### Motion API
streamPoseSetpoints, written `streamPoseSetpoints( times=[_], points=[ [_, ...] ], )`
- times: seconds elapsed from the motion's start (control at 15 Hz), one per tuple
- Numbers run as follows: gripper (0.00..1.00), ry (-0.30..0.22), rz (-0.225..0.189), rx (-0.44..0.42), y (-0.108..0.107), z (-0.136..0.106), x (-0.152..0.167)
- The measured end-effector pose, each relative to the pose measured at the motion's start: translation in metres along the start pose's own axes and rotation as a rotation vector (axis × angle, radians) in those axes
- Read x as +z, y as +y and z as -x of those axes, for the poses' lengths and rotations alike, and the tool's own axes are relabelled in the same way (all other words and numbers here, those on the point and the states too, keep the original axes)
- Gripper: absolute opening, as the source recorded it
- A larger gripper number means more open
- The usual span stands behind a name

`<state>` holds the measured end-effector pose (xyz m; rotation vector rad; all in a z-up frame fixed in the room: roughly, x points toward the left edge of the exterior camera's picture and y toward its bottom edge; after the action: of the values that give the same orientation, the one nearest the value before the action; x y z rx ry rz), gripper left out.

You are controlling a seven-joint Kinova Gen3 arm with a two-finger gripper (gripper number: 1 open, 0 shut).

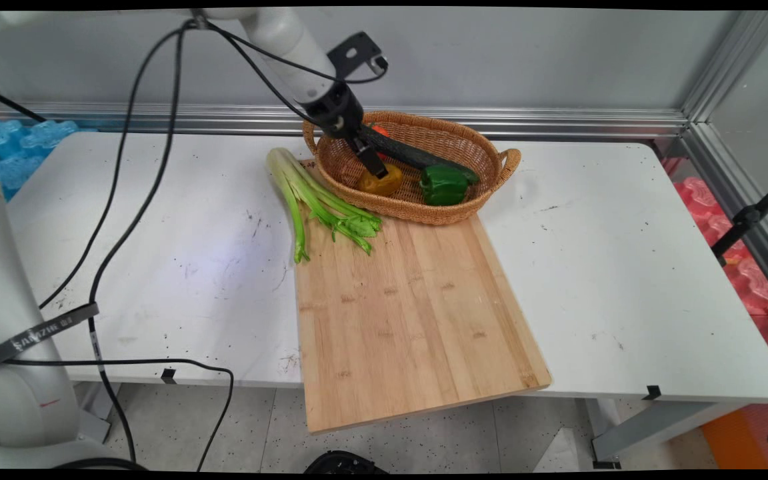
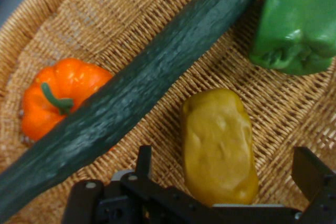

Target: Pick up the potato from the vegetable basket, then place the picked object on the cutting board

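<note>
gripper (image 2: 223, 169): spread wide, straddling the yellow pepper (image 2: 218, 142), not yet pinching
basket (image 1: 471, 143): cucumber (image 2: 136, 93), peppers inside
board (image 1: 411, 313): celery across one corner

This is a robotics lab test cell, not a kitchen. A white table (image 1: 591, 267) stands against an aluminium-framed wall panel (image 1: 491, 60), with foam floor tiles (image 1: 744, 267) and loose black cables (image 1: 124, 220) around it.

Yellow pepper (image 2: 218, 145); green pepper (image 2: 299, 22); orange pepper (image 2: 60, 95) (green stem); dark-green cucumber (image 2: 142, 85).
</note>
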<state>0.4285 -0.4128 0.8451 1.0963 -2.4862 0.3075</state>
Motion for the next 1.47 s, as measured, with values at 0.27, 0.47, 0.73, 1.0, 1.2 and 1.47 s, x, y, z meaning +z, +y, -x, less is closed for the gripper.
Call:
streamPoseSetpoints(
  times=[0.27, 0.47, 0.73, 1.0, 1.2, 1.47],
  points=[
    [1.0, -0.031, 0.017, -0.034, 0.0, -0.003, 0.03],
    [1.0, -0.044, 0.027, -0.043, 0.001, -0.004, 0.043],
    [0.0, -0.045, 0.033, -0.025, 0.0, -0.005, 0.048],
    [0.0, -0.039, 0.034, 0.008, 0.0, -0.005, 0.038],
    [0.0, -0.023, 0.029, 0.035, 0.003, -0.008, 0.016],
    [0.0, 0.012, 0.02, 0.082, 0.011, -0.017, -0.025]
  ],
)
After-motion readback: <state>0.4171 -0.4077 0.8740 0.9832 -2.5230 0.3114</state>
